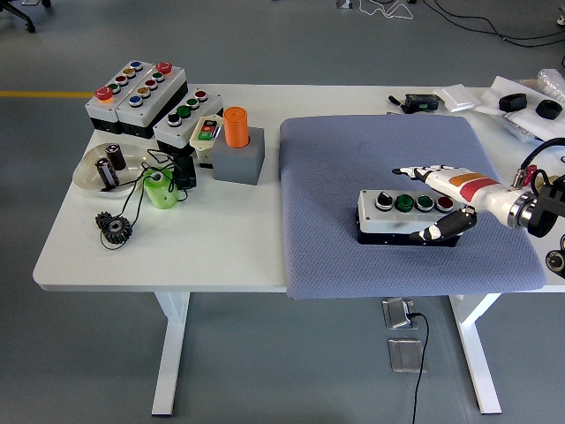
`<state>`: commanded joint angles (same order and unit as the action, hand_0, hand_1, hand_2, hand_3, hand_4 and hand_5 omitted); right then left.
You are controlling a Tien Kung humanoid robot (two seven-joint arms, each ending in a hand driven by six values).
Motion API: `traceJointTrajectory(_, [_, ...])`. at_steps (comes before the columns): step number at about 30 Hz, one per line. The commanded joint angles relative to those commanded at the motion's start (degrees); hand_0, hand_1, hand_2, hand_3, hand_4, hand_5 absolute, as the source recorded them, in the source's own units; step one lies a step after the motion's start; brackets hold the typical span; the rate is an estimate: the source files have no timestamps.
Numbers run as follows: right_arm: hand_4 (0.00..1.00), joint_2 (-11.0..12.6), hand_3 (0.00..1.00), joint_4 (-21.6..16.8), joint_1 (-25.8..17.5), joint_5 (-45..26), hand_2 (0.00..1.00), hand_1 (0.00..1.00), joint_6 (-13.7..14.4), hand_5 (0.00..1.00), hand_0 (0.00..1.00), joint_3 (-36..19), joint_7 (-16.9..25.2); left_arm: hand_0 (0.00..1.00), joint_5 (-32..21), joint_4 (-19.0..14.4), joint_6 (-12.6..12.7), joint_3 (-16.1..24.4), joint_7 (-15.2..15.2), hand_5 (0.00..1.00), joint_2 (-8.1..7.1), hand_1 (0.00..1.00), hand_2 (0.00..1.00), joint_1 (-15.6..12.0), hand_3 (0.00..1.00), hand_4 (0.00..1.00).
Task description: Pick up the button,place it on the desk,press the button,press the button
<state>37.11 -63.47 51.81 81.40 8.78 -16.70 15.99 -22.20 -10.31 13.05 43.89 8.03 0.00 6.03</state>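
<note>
One hand in view: my right hand [446,196]; fingers [413,171] spread, gripping nothing
Button box [402,215]: between thumb and fingers, on the grey mat [353,159]
Table [177,247]: white

Only the right hand [448,196] and its forearm show, entering from the picture's right edge. Hand shell white, with a red band and an orange-yellow band side by side across the back. Fingers [413,171] white with dark joints. Thumb [443,228] black with a white segment just behind its black tip. Wrist: silvery-white cylindrical collar, then black housing. A black cable loops above the wrist.
</note>
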Motion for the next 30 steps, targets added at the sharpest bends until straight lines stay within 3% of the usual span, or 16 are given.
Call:
traceJointTrajectory(2, [0.921,1.5,0.998,-2.1,-1.2,-2.3,0.998,0.916,3.5,0.225,0.998,-2.7,1.1,0.684,0.0,0.0,0.0,0.0,0.0,0.939,0.0,0.76,0.789,0.0,0.608,0.404])
traceJointTrajectory(3, [0.782,1.9,0.943,-2.6,-1.5,-2.9,0.592,0.488,4.8,0.356,0.684,-3.5,1.3,0.684,0.0,0.0,0.0,0.0,0.0,0.94,0.0,0.76,0.788,0.0,0.608,0.404])
traceJointTrajectory(6, [0.782,3.6,0.943,-3.8,-2.6,-6.9,0.592,0.488,8.9,0.356,0.684,-5.3,1.8,0.684,0.1,0.0,0.0,0.0,0.1,0.94,0.0,0.76,0.788,0.1,0.608,0.404])
traceJointTrajectory(8, [0.782,4.4,0.943,-4.2,-3.0,-9.8,0.592,0.488,8.8,0.356,0.684,-5.5,1.4,0.684,0.0,0.0,0.0,-0.1,0.1,0.94,0.0,0.76,0.788,0.1,0.608,0.404])
traceJointTrajectory(9, [0.693,5.0,0.719,-4.5,-3.2,-11.5,0.189,0.002,7.9,0.397,0.248,-5.4,0.6,0.684,0.1,0.0,0.0,0.0,0.1,0.94,0.0,0.759,0.786,0.1,0.606,0.403])
traceJointTrajectory(14, [0.693,6.7,0.719,-5.5,-4.2,-14.6,0.189,0.002,2.6,0.397,0.248,-4.9,-2.9,0.684,0.1,0.0,0.0,0.1,0.2,0.94,0.0,0.759,0.786,0.1,0.606,0.403])
traceJointTrajectory(15, [0.643,6.8,0.657,-5.5,-4.3,-14.6,0.103,0.002,2.0,0.4,0.157,-4.9,-3.3,0.683,0.2,0.0,0.0,0.1,0.2,0.938,0.0,0.759,0.788,0.1,0.606,0.402])
traceJointTrajectory(19, [0.643,7.0,0.657,-5.9,-4.8,-14.4,0.103,0.002,-0.7,0.4,0.157,-4.5,-5.1,0.683,0.4,0.0,0.1,0.3,0.1,0.938,0.0,0.759,0.788,0.1,0.606,0.402])
traceJointTrajectory(30, [0.642,7.1,0.645,-5.7,-5.5,-12.9,0.1,0.002,-2.0,0.42,0.145,-4.3,-6.6,0.683,0.3,0.0,0.0,0.0,0.1,0.937,0.0,0.758,0.784,0.1,0.605,0.399])
